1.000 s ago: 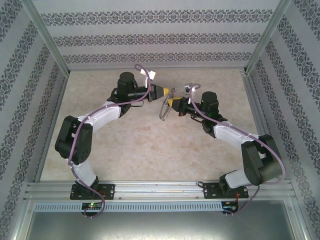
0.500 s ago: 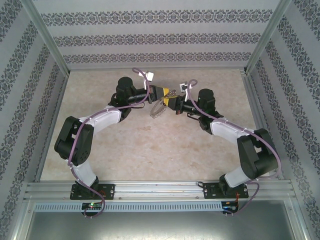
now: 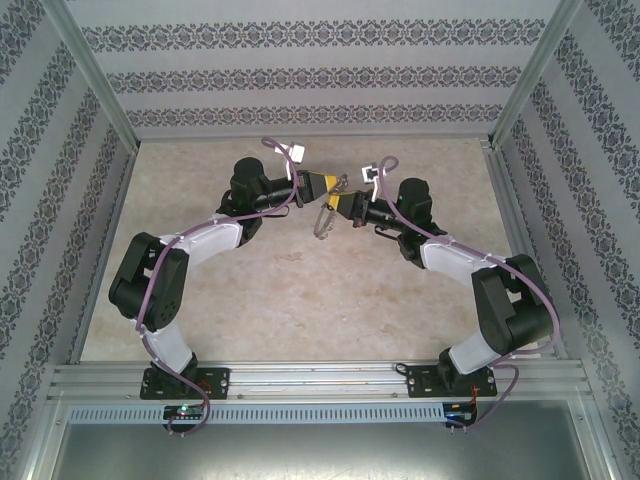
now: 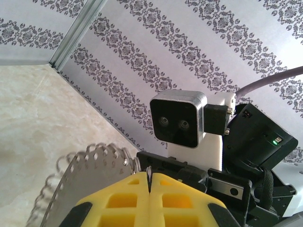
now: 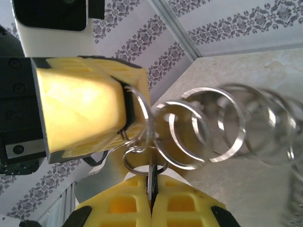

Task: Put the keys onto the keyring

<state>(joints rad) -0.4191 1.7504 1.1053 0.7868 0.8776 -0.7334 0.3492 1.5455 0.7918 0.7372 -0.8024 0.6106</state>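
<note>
**Both jaws shut, tip to tip, keyring at the meeting point**

From where I stood, the left gripper (image 3: 326,184) and the right gripper (image 3: 341,206) met nose to nose, their tips almost touching. The keyring (image 3: 322,222) hung just under those tips, its hoop slanting from the jaws toward the arm bases.

Up close, the right jaws were pressed together on a small link of the keyring, pinched in the seam between the yellow pads (image 5: 123,208). A row of silvery rings ran out from that seam to the right of the jaws, its long axis crosswise to the fingers and its far end blurred. One ring looped over the left gripper's tip.

The left jaws were closed too, with a thin dark sliver (image 4: 148,176) standing up from their seam. I could not tell what it belonged to. The keyring's fringed rim curved away just left of those jaws.
</note>
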